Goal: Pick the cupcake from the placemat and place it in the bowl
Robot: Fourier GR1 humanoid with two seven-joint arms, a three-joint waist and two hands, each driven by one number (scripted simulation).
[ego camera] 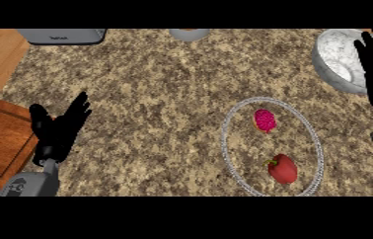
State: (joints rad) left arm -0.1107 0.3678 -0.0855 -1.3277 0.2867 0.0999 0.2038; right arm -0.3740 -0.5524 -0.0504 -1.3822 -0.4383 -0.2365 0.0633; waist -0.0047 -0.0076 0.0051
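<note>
The pink-frosted cupcake (264, 120) is left ungrasped on the wire-rimmed round placemat (227, 134); the marbled grey bowl (331, 67) apparently holds nothing; the left hand (58, 132) is held spread.

pink cupcake (265, 120), speckled brown counter (160, 85)

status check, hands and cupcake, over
Left hand open, resting at left edge. Right hand over grey speckled bowl, fingers unclear. Pink-frosted cupcake untouched on ringed placemat, red pepper beside.
</note>
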